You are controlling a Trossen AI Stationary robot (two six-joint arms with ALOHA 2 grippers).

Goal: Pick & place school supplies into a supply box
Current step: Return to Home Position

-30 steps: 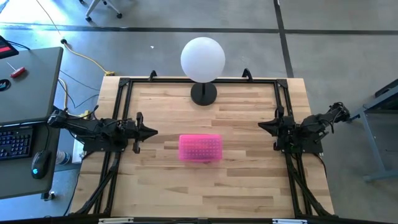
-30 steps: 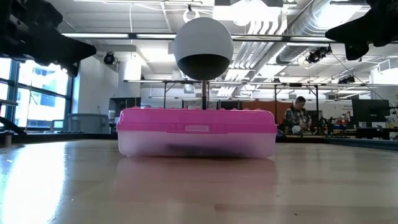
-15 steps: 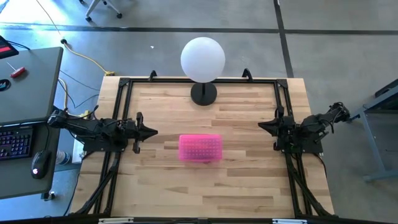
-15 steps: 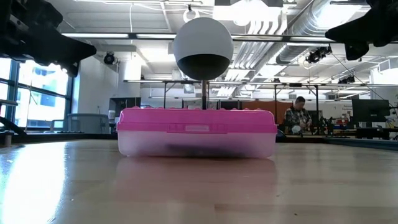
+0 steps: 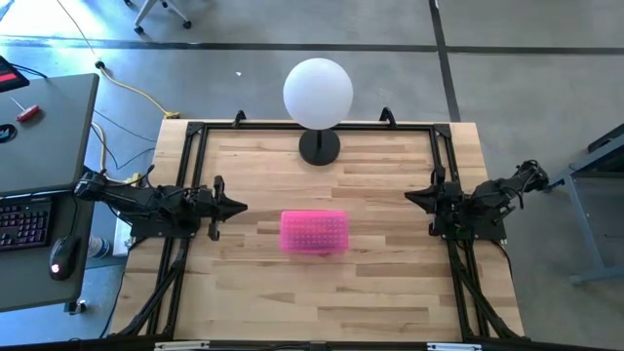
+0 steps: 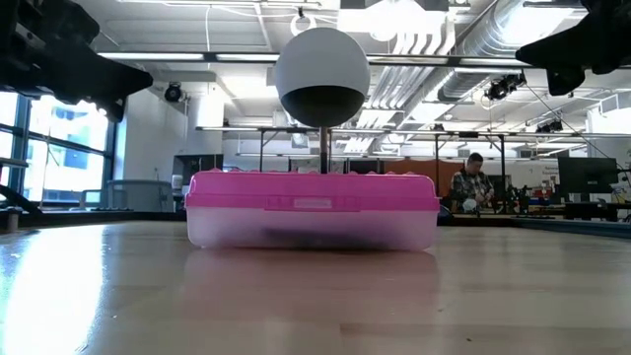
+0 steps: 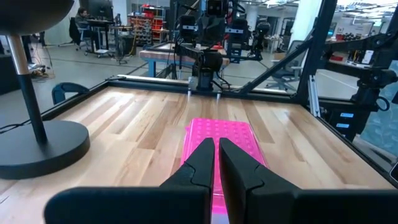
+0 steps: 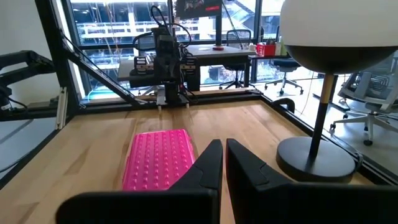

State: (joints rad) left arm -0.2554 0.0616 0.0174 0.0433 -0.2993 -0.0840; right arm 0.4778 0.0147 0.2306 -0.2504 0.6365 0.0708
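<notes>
The supply box (image 5: 314, 232), clear with a pink textured lid, rests flat on its bottom in the middle of the wooden table, lid shut (image 6: 312, 192). The school supplies are hidden; only a dark blur (image 6: 296, 235) shows through the box's clear wall. My left gripper (image 5: 239, 206) hovers level at the table's left side, slightly open and pointing at the box (image 7: 225, 134) from a short way off. My right gripper (image 5: 409, 198) hovers level at the right side, shut, with the box (image 8: 158, 158) ahead of it. Neither holds anything.
A white globe lamp (image 5: 318, 93) on a round black base (image 5: 319, 146) stands at the table's far middle, behind the box. A black frame (image 5: 195, 132) runs round the table's edge. A desk with a keyboard (image 5: 24, 224) stands left of the table. A person (image 6: 475, 182) sits far off in the room.
</notes>
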